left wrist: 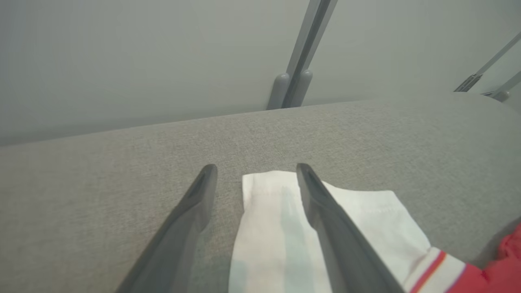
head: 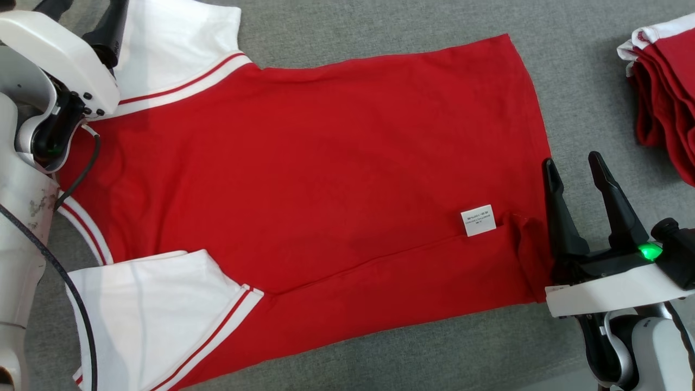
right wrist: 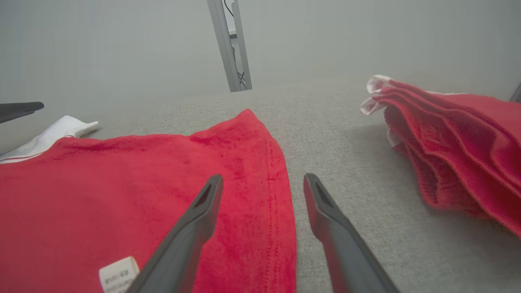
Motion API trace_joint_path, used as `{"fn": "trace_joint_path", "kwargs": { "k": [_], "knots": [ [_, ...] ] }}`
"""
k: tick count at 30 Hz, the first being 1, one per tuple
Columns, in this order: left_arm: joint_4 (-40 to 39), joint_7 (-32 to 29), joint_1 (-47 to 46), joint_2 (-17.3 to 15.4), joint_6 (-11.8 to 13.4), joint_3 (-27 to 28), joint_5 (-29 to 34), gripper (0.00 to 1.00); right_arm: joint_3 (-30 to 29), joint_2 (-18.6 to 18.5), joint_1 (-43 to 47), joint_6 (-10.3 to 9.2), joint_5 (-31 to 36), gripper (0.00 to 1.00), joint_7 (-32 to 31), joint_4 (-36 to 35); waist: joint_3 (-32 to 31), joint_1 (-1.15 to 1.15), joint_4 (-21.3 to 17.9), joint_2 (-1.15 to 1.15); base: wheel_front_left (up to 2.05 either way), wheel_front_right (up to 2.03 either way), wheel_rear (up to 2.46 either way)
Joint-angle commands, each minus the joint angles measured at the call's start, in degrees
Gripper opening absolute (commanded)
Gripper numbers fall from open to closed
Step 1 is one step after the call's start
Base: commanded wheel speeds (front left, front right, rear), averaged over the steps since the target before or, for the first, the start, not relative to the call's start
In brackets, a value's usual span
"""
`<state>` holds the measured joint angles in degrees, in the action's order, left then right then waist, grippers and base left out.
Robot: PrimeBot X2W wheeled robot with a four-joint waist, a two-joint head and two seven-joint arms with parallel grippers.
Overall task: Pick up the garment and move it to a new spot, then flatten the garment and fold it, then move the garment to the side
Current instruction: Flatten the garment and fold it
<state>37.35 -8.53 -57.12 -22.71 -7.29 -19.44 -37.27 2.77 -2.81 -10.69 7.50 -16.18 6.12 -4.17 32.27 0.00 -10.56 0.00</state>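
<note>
Lighting bright, even and diffuse. Head view sharp; garment (head: 326,163) shows no glare. Wrist views hazy, backgrounds out of focus, edges bowed. Soft shadow beside folded pile (right wrist: 447,162) on the surface (right wrist: 325,122).

White moulded casings (head: 54,54) clad the robot; the right end effector (head: 571,160) and left end effector (left wrist: 256,167) bear long, tapered dark fingers. A green light (head: 650,251) glows at the right wrist; a black cable (head: 95,158) trails the left.
</note>
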Motion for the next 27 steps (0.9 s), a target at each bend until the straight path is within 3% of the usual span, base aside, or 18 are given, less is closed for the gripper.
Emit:
{"fn": "trace_joint_path", "kwargs": {
  "k": [1,11,12,14,19,27],
  "knots": [
    [1.2,0.0,-1.6,-0.5,-0.2,-2.1,-1.5,1.0,0.1,-0.2,-0.7,-0.02,-0.2,1.0,0.8,0.5,1.5,0.0,-1.6,0.0,0.0,0.0,0.0],
    [7.3,-0.6,-3.7,-2.3,-0.2,-10.6,-8.2,1.0,0.3,-0.2,-2.3,-0.02,-0.5,1.0,1.5,1.8,1.7,0.0,-2.0,0.0,0.0,0.0,0.0],
    [7.5,-0.6,-3.9,-2.4,-0.2,-11.3,-8.8,0.89,0.3,-0.2,-2.8,-0.02,-0.8,1.0,1.3,1.9,1.7,0.0,-1.9,0.0,0.0,0.0,0.0],
    [7.7,0.1,-4.3,-2.5,-0.2,-12.6,-9.9,0.0,-0.3,-0.2,-4.7,-0.02,-0.4,1.0,0.8,2.1,1.7,0.0,-1.8,0.0,0.0,0.0,0.0],
    [8.1,2.3,-6.3,-3.0,-0.2,-15.3,-11.4,0.0,-1.6,-0.3,-13.3,-0.02,1.2,1.0,-1.8,5.1,1.8,0.0,-1.2,0.0,0.0,0.0,0.0],
    [8.5,4.3,-9.3,-1.9,-0.2,-19.8,-13.9,0.0,1.0,-3.0,-26.4,-0.01,-0.1,1.0,-7.2,19.2,1.9,0.0,1.9,0.0,0.0,0.0,0.0]
  ]
}}
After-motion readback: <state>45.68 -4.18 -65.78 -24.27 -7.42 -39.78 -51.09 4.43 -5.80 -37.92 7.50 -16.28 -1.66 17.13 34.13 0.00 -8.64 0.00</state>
